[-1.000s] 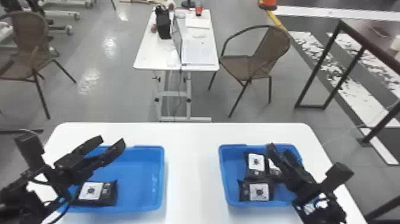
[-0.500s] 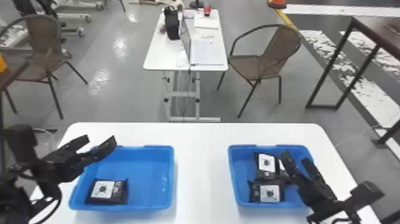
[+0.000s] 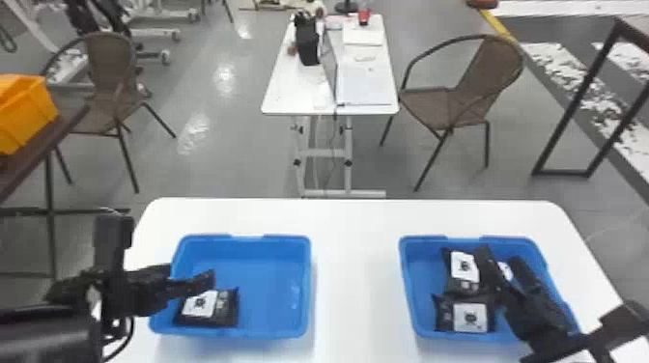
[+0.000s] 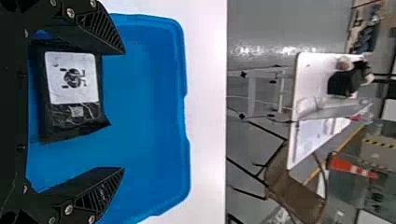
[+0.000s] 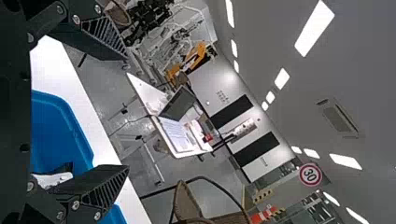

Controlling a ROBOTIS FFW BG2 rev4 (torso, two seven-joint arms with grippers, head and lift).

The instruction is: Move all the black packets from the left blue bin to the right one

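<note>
The left blue bin (image 3: 270,289) stands by the left edge of the desk (image 3: 357,289), and one black packet (image 3: 212,309) lies in its near left corner, label up. The left gripper (image 4: 124,111) is wide above it, I think so that the fingers can go down at both sides. The right gripper (image 5: 127,113), also wide, is over the right blue bin (image 3: 425,270), near the desk's right edge, where the other packets (image 3: 468,316) are lying, probably gathered there as the task asks.

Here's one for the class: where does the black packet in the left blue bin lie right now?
In the head view, the black packet lies toward the near left corner of the left blue bin, close to the left tool.
</note>
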